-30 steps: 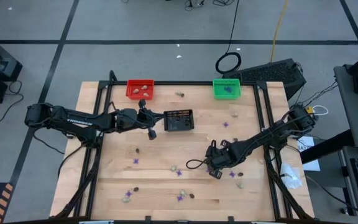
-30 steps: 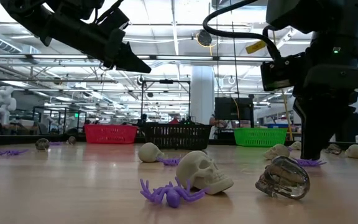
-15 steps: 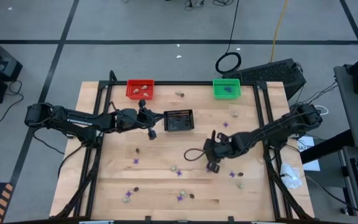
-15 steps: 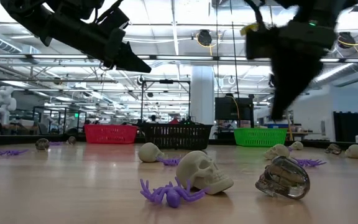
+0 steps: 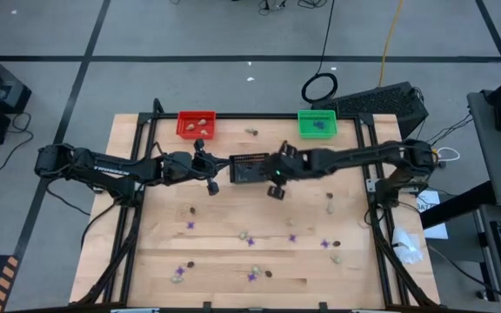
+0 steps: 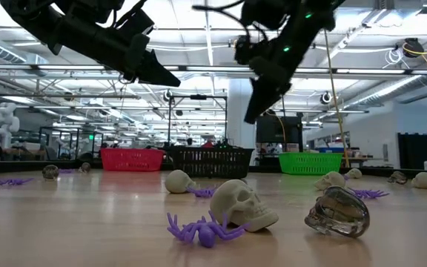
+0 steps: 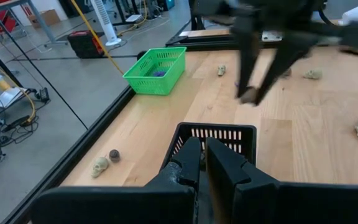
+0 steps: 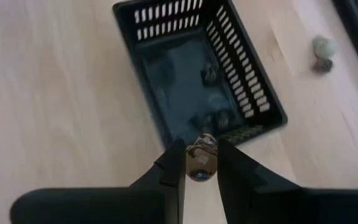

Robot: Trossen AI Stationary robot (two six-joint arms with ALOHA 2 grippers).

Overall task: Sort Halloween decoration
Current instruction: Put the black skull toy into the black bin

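Note:
My right gripper (image 5: 275,189) hangs above the table beside the near right corner of the black basket (image 5: 250,168), shut on a small dark brownish skull (image 8: 201,160). My left gripper (image 5: 213,186) waits shut in the air just left of that basket, holding nothing. The Halloween decoration lies loose on the wood: purple spiders (image 6: 202,230), beige skulls (image 6: 243,205) and a dark glassy skull (image 6: 338,212). More dark bits (image 8: 209,73) lie inside the black basket. My right gripper pinches the dark skull by its two sides (image 8: 191,163) between its two fingertips (image 8: 176,163). The fingers slant down, coming from the table's right side. The skull is lifted clear of the table, just outside the black basket's rim (image 8: 229,134).
A red basket (image 5: 197,124) with beige pieces stands at the far left of the table. A green basket (image 5: 317,123) with purple ones stands at the far right. Trinkets are scattered over the near half of the table (image 5: 259,252). Black rails (image 5: 129,226) run along both sides.
My right gripper has risen from the table's near right area and swung toward the far left, up to the black basket, rolling as it went. It has stayed shut on the dark skull, now lifted clear of the wood.

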